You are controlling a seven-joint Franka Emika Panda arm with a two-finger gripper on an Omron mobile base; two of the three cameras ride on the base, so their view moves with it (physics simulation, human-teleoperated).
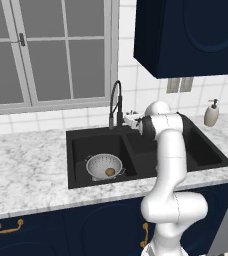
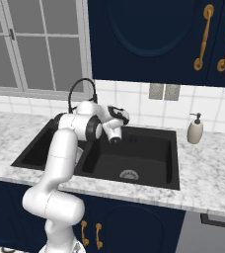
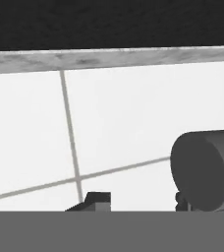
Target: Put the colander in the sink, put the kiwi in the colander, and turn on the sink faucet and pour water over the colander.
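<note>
Silver-grey holed metal colander (image 1: 104, 166) w/ small brown oval kiwi (image 1: 109, 172) inside is sitting in matte black sink's (image 1: 78, 150) left basin; fingers (image 1: 132, 120) are hovering by tall black gooseneck faucet (image 1: 115, 104), grip state can't tell.

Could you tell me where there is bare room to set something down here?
The marble counter left of the matte black sink is bare. The right basin holds nothing. The silver colander crowds the left basin.

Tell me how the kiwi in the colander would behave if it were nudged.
The kiwi looks small and oval, so it would probably roll rather than slide. It lies at the bottom of the colander, whose curved walls would likely send it back to the middle. It seems light for the bowl, so the colander should hardly shift.
</note>
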